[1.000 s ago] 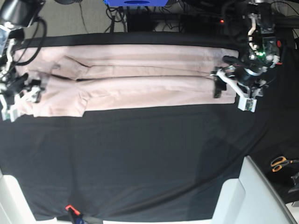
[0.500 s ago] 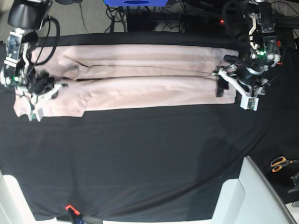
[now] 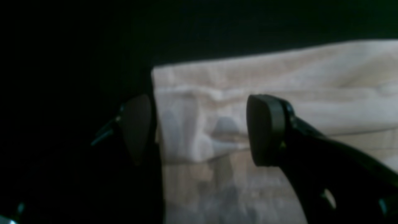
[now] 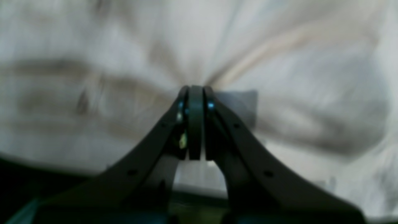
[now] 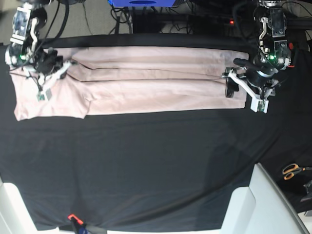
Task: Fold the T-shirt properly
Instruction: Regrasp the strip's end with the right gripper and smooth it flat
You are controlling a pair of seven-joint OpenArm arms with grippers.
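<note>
The pale-pink T-shirt (image 5: 146, 80) lies on the black cloth (image 5: 146, 161) as a long strip folded lengthwise, sleeves at the base view's left. My right gripper (image 5: 51, 78) sits on that left end near the sleeve folds. In the right wrist view the right gripper (image 4: 195, 91) is shut, with T-shirt fabric (image 4: 279, 46) puckering toward its tip. My left gripper (image 5: 243, 99) stands open at the strip's right end. The left wrist view shows the left gripper (image 3: 202, 130) straddling the T-shirt's edge (image 3: 279, 71), one finger (image 3: 136, 124) over black cloth, the other over the fabric.
Orange-handled scissors (image 5: 292, 170) lie at the right edge. A white panel (image 5: 263, 204) fills the lower right corner and another the lower left (image 5: 12, 209). A blue box (image 5: 141, 2) and cables sit behind the table. A small orange clip (image 5: 73, 217) is at the front edge.
My right gripper has shut and moved from the T-shirt's lower left corner up and inward onto the sleeve area. The left gripper has stayed put, open.
</note>
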